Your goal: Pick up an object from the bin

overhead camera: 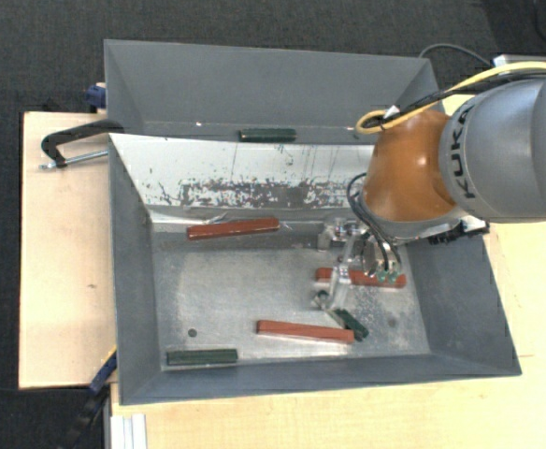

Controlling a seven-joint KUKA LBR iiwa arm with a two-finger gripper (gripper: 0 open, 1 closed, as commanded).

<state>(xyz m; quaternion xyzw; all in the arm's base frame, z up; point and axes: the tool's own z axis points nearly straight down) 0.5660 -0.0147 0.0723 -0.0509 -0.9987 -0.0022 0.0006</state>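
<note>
The jaws are seen low over the right-hand middle of the bin point(128, 279), just above a short red-brown bar point(385, 280). Whether they are released or clenched cannot be told. The bar is judged to be light, stiff and smooth-sided, so it is best taken across its narrow width near the middle. Also contained in the bin are a long red-brown bar point(234, 228) by the back wall, a second red-brown bar point(301, 330) near the front with a small dark green piece point(352, 324) at its end, and a dark green bar point(202, 355) in the front left corner.

Rear red bar point(233, 228), front-left green bar point(201, 355)
</note>
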